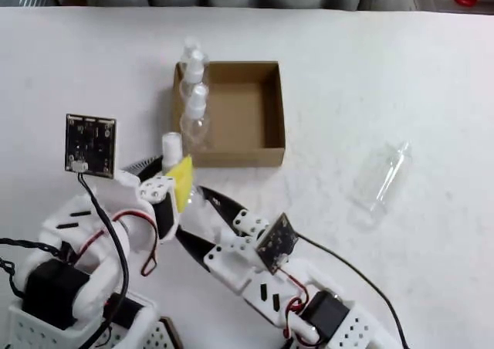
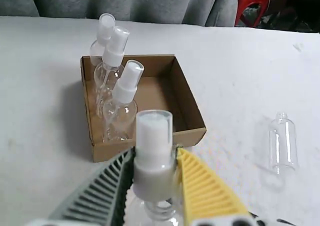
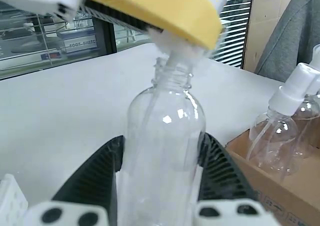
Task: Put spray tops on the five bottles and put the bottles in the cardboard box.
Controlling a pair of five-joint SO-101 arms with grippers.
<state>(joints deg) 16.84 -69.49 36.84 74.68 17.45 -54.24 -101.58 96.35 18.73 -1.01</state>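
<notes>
Near the middle of the table [image 1: 370, 71], just in front of the cardboard box's front-left corner, a clear bottle [image 3: 162, 121] stands upright in the right gripper [image 3: 162, 146], whose black jaws are closed on its body from both sides. Directly above its neck sits a white spray top [image 2: 152, 136], pinched between the grey and yellow jaws of the left gripper [image 2: 154, 156]. The top's lower end is in the bottle's mouth and its thin tube runs down inside. The threads of the neck are bare below the white collar, so the top is not seated all the way.

Behind this pair lies the cardboard box [image 1: 239, 158], open upward, toward the far edge of the table. Three capped bottles [image 2: 122, 111] stand in a row along its left wall, each with a white spray top on; the rest of the box floor is bare cardboard.

Toward the right edge of the table, well apart from the box and both arms, a fifth bottle [image 1: 380, 177] lies on its side with its neck uncovered.
</notes>
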